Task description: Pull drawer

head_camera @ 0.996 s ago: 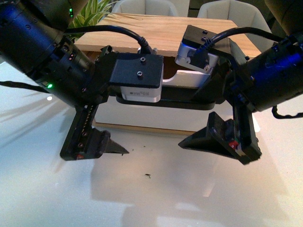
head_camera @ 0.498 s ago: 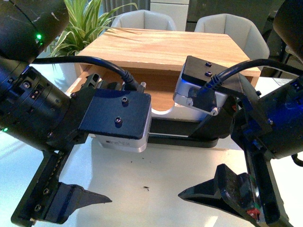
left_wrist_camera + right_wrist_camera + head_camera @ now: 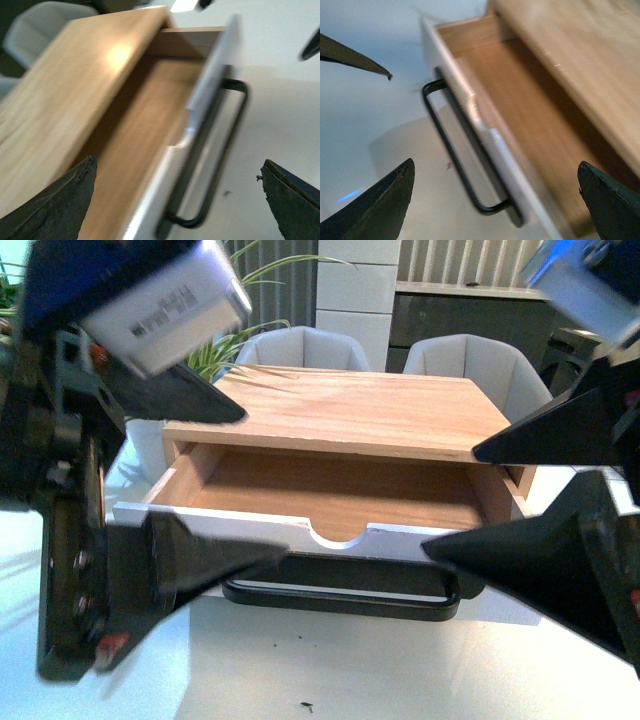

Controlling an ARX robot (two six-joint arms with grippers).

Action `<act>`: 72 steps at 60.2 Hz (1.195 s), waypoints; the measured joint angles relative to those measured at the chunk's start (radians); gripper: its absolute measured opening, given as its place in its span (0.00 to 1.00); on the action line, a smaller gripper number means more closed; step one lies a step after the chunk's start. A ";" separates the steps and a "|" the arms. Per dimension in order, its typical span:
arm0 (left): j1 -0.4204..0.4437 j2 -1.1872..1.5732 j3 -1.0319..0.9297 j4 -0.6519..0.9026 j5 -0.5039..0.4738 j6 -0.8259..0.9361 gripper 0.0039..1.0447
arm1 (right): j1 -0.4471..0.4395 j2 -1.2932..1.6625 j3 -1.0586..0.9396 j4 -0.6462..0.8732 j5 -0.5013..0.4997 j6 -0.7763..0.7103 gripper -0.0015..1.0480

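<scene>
Bench: white and glossy, with a small dark speck near the front edge.
Chair at left: pale grey with a rounded back, behind the bench.
Chair at right: the same pale grey, just beside the first.
Plant: long green leaves with light stripes, far left, next to the left chair.
White cabinet: plain stacked fronts at the back, between the two chairs.
Dark sideboard: low and dark grey, right of the white cabinet.
Wall panel: pale vertical slats above the sideboard.
Light: bright, cool and even, with a soft sheen on the bench top.
</scene>
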 joint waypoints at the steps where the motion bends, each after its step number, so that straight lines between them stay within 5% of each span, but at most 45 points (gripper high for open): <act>1: 0.004 -0.005 -0.010 0.023 -0.016 -0.009 0.93 | -0.003 -0.010 -0.010 0.021 0.013 0.019 0.92; 16: 0.091 -0.233 -0.270 0.306 -0.278 -0.388 0.93 | -0.093 -0.269 -0.256 0.345 0.267 0.278 0.92; 35: 0.145 -0.703 -0.556 0.125 -0.553 -0.741 0.93 | -0.117 -0.716 -0.562 0.263 0.601 0.501 0.92; 49: 0.164 -0.758 -0.577 0.127 -0.562 -0.871 0.93 | -0.118 -0.758 -0.582 0.266 0.629 0.534 0.90; 57: 0.174 -0.793 -0.620 0.195 -0.616 -0.767 0.71 | -0.142 -0.805 -0.628 0.297 0.616 0.546 0.67; 72: 0.288 -0.921 -0.666 0.115 -0.511 -0.722 0.25 | -0.278 -0.904 -0.697 0.266 0.491 0.550 0.22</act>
